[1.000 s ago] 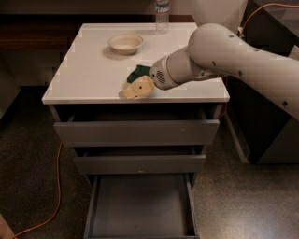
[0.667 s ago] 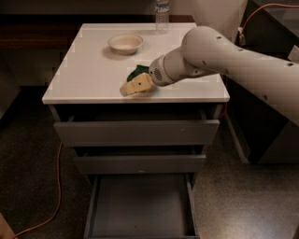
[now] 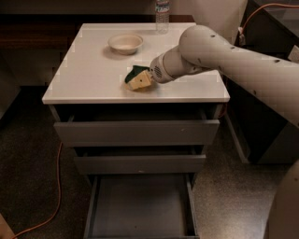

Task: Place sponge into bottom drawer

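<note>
view: camera view, only one
gripper (image 3: 148, 77): at the end of a smooth white rounded arm (image 3: 233, 60) reaching in from the right, low over the front middle of the cabinet top (image 3: 79, 81)
grip: closing on the sponge's right end, pale yellow finger in front of it
sponge (image 3: 137, 80): small blocky rectangle, dark green rough top, partly hidden behind the gripper's pale yellow finger, tilted, over the white top near its front edge, shadow beneath
cabinet top: flat matte white slab, square-cornered
bowl (image 3: 125, 43): round, cream, shallow, smooth, toward the back left, well apart from the sponge
bottle (image 3: 162, 14): clear plastic, upright at the back edge
bottom drawer (image 3: 140, 205): lowest of three, pulled far out, shallow grey tray, flat bare floor
upper drawers (image 3: 135, 133): two grey flat fronts, no handles, each pulled out slightly
cable (image 3: 58, 186): thin orange, on speckled dark floor to the left
</note>
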Controlling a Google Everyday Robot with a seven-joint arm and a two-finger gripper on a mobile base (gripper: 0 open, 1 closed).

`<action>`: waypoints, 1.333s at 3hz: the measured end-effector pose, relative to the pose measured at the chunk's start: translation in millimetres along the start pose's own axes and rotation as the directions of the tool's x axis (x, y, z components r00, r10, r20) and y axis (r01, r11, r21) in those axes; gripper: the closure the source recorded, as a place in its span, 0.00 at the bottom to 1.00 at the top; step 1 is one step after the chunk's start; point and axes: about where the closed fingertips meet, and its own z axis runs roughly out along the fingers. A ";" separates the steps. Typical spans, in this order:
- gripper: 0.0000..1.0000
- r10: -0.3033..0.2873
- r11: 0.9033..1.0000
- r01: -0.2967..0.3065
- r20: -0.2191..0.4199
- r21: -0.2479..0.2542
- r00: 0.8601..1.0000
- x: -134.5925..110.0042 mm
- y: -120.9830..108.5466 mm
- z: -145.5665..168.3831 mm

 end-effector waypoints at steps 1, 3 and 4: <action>0.59 -0.018 1.000 0.018 0.003 -0.005 1.000 1.1 7.7 -5.7; 1.00 -0.167 0.979 0.172 0.050 -0.112 0.985 20.0 85.1 -57.8; 1.00 -0.254 0.942 0.261 0.060 -0.211 0.965 41.1 125.3 -76.1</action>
